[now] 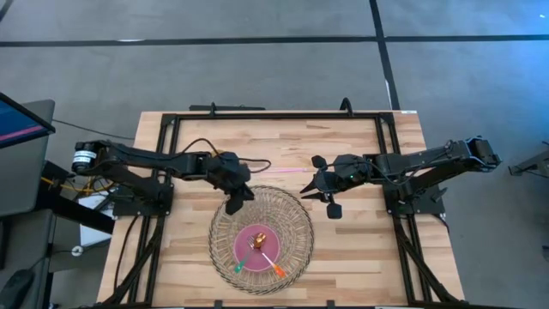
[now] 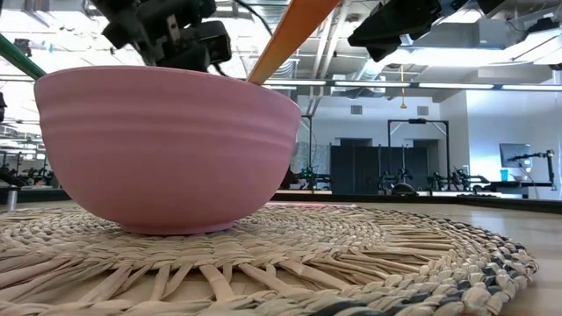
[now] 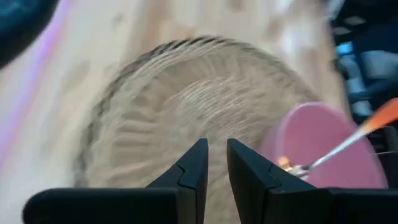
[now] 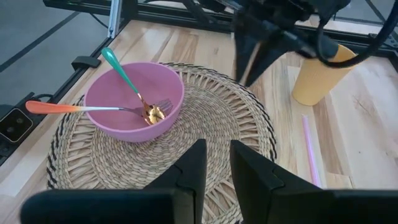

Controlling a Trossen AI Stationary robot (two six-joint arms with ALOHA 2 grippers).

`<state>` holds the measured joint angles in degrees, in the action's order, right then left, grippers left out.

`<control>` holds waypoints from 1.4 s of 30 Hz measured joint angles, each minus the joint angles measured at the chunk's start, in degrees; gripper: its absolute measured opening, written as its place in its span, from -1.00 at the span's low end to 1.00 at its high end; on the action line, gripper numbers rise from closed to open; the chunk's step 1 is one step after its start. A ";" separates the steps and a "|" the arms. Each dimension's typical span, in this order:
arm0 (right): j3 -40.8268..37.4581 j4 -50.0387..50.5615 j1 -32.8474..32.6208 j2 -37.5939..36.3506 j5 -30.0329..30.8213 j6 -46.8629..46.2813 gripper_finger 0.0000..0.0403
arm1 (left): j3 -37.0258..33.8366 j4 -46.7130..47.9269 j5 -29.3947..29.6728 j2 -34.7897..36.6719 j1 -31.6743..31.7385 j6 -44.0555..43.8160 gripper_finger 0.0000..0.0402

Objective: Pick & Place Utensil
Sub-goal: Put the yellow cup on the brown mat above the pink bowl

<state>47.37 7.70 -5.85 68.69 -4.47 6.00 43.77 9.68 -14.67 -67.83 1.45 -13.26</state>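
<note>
With the orange-handled fork and teal-handled spoon in the pink bowl, my nearly closed, empty end effectors, left end effector and right end effector, should retreat.

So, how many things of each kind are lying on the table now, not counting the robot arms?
Bowl, pink: 1
Utensils: 2, one green-handled, one orange-handled
Woven mat: 1
Yellow cup: 1
Pink straw: 1
Total: 6
</note>
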 joint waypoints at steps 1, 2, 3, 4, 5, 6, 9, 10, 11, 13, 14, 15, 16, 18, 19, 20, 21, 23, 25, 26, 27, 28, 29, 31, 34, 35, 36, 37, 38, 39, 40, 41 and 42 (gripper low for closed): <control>0.00 -0.02 0.00 0.00 0.00 0.00 -0.68 | 0.00 1.67 1.80 0.89 0.00 0.00 -0.70; 0.00 0.00 0.00 0.00 0.00 0.01 -0.68 | 0.00 2.97 3.62 1.96 0.00 0.00 -0.70; 0.00 0.00 0.00 0.00 0.00 0.01 -0.68 | 0.00 4.27 5.23 3.15 0.00 0.00 -0.70; 0.00 -0.02 0.00 0.00 0.00 0.01 -0.68 | 0.00 5.36 6.86 4.49 0.00 0.00 -0.70; 0.00 0.00 0.00 0.00 0.00 0.01 -0.68 | 0.00 6.07 8.49 5.81 0.00 0.00 -0.70; 0.00 0.00 0.00 0.00 0.00 0.02 -0.68 | 0.00 6.63 10.11 7.19 0.00 0.02 -0.70; 0.00 -0.02 0.00 0.00 0.00 0.02 -0.68 | 0.00 9.96 14.85 11.37 0.00 0.00 -0.70; 0.00 -0.02 0.00 0.00 0.02 0.02 -0.68 | 0.00 11.33 16.28 12.63 0.00 0.01 -0.70; 0.00 -0.02 0.00 0.00 0.00 0.02 -0.68 | 0.00 13.05 17.70 13.77 0.00 0.00 -0.70; 0.00 -0.03 0.00 0.00 0.00 0.01 -0.68 | 0.00 16.41 20.50 15.53 0.00 -0.15 -0.70; 0.00 -0.06 0.00 0.00 0.00 0.01 -0.68 | 0.00 18.17 21.89 16.19 0.00 -0.38 -0.70; 0.00 -0.22 0.00 0.00 0.00 0.02 -0.68 | 0.00 20.06 23.29 16.66 0.00 -0.50 -0.70; 0.00 -0.31 0.00 0.00 0.00 0.01 -0.68 | 0.00 21.57 24.63 16.93 0.00 -0.55 -0.70; 0.00 -0.37 0.00 0.00 0.00 0.01 -0.68 | 0.00 23.76 27.17 16.92 0.00 -0.68 -0.70; 0.00 -0.48 0.00 0.00 0.02 0.02 -0.68 | 0.00 24.75 28.31 16.82 0.00 -0.81 -0.70; 0.00 -0.55 0.00 0.00 0.00 0.02 -0.68 | 0.00 25.11 29.40 16.56 0.00 -0.96 -0.70; 0.00 -0.57 0.00 0.00 0.02 0.02 -0.68 | 0.00 25.13 30.25 16.27 0.00 -0.98 -0.70; 0.00 -0.54 0.00 0.00 0.00 0.00 -0.68 | 0.00 25.56 31.35 15.79 0.00 -0.95 -0.70; 0.00 -0.54 0.00 0.00 0.00 0.00 -0.68 | 0.00 25.48 32.11 15.33 0.00 -0.94 -0.70; 0.00 -0.54 0.00 0.00 0.00 0.00 -0.68 | 0.00 25.47 32.56 15.16 0.00 -0.94 -0.70; 0.00 -0.56 0.00 0.00 0.00 0.00 -0.68 | 0.00 25.53 32.71 15.03 0.00 -0.95 -0.70; 0.00 -0.50 0.00 0.00 0.00 0.00 -0.68 | 0.00 25.44 32.83 14.75 0.00 -1.04 -0.70; 0.00 -0.50 0.00 0.00 0.00 0.00 -0.68 | 0.00 25.40 32.94 14.51 0.00 -1.11 -0.70; 0.00 -0.48 0.00 0.00 0.00 0.00 -0.68 | 0.00 25.51 33.34 13.95 0.00 -1.12 -0.70; 0.00 -0.47 0.00 0.00 0.00 0.00 -0.68 | 0.00 25.48 35.78 12.82 -0.02 -1.14 -0.70; 0.00 -0.49 0.00 0.00 0.00 0.00 -0.68 | 0.00 25.47 36.83 12.45 -0.01 -1.14 -0.70; 0.00 -0.44 0.00 0.00 0.00 0.00 -0.68 | 0.00 25.46 37.98 12.02 0.00 -1.14 -0.70; 0.00 -0.46 0.00 0.00 0.00 0.00 -0.68 | 0.00 25.43 38.84 11.67 0.00 -1.14 -0.70; 0.00 -0.46 0.00 0.00 0.00 0.00 -0.68 | 0.00 25.54 39.25 11.30 0.02 -1.15 -0.70; 0.00 -0.46 0.00 0.00 0.00 0.00 -0.68 | 0.00 25.38 39.52 10.99 0.01 -1.14 -0.70; 0.00 -0.46 -0.01 0.00 0.00 0.00 -0.68 | 0.00 25.39 39.52 10.73 0.00 -1.15 -0.70; 0.00 -0.42 0.00 0.00 0.00 0.00 -0.68 | 0.00 25.47 39.53 10.43 0.00 -1.16 -0.70; 0.00 -0.44 0.00 0.00 0.00 0.00 -0.68 | 0.00 25.38 39.52 10.22 0.00 -1.16 -0.70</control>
<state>47.37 7.26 -5.85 68.69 -4.47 6.00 43.77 35.05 24.84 -57.61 1.45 -14.41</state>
